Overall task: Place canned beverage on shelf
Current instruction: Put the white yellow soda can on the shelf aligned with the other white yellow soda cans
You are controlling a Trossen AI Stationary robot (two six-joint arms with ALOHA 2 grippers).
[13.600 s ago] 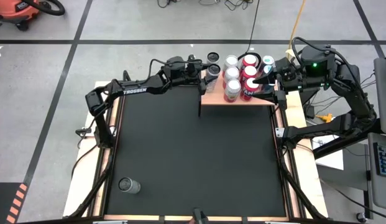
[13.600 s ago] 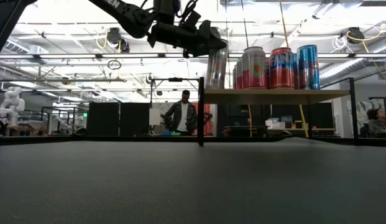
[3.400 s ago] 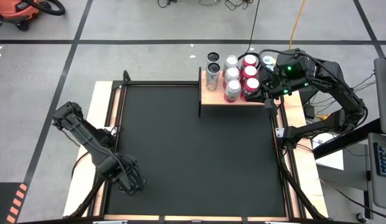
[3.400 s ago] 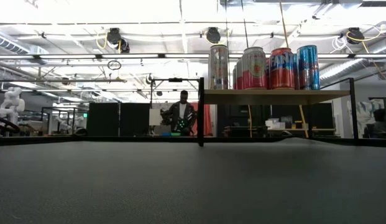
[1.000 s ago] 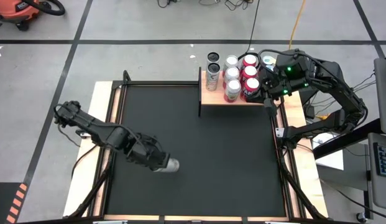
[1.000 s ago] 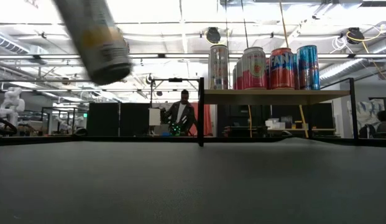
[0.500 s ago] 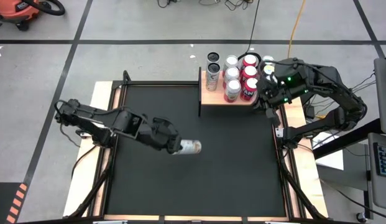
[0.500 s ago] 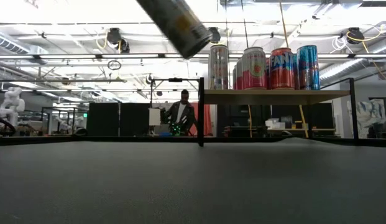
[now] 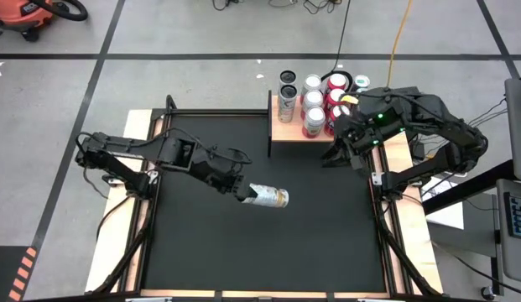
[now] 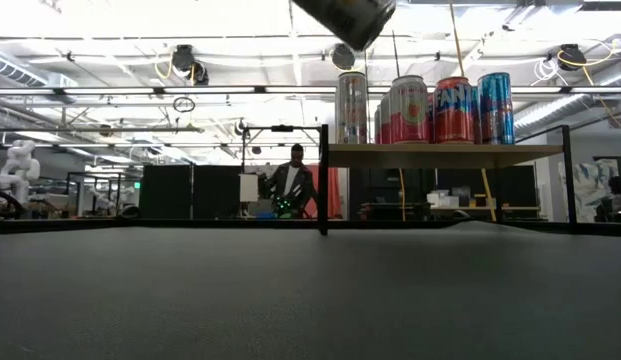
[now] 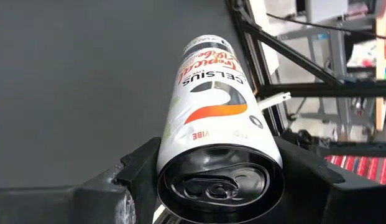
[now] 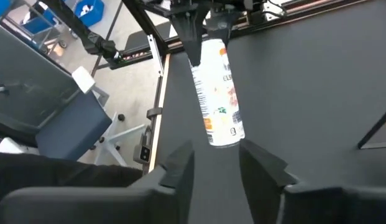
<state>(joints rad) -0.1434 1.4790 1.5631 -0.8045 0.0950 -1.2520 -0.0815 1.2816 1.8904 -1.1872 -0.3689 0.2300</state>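
Observation:
A white canned beverage (image 9: 268,197) with orange print hangs over the middle of the black mat, held by my left gripper (image 9: 247,193). In the low view only its lower end (image 10: 350,18) shows, at the top edge. The shelf (image 9: 292,134), a light-wood board on a black frame, stands at the far right and carries several upright cans (image 9: 315,105). My right gripper (image 9: 330,157) hovers open just off the shelf's near right corner. Nothing is between its fingers (image 12: 180,163). My left gripper pinches the can's side wall near its lid end (image 11: 174,155) between its two fingers, one on each side. The fingers come from the table's left, slanting down. The can runs on along them, its base pointing toward the table's right, lifted clear of the mat.
The shelf's black frame post (image 9: 270,126) stands at its left edge. Wooden strips (image 9: 143,218) and black rails border the mat. A person (image 10: 293,182) stands in the room beyond the far edge. The dark mat (image 9: 268,252) lies bare around the can.
My left gripper has carried the can from the near left toward the table's right and far edge, rising and rolling, so the can's base now points right. My right gripper has drawn back from the shelf's cans toward the near edge and a little left.

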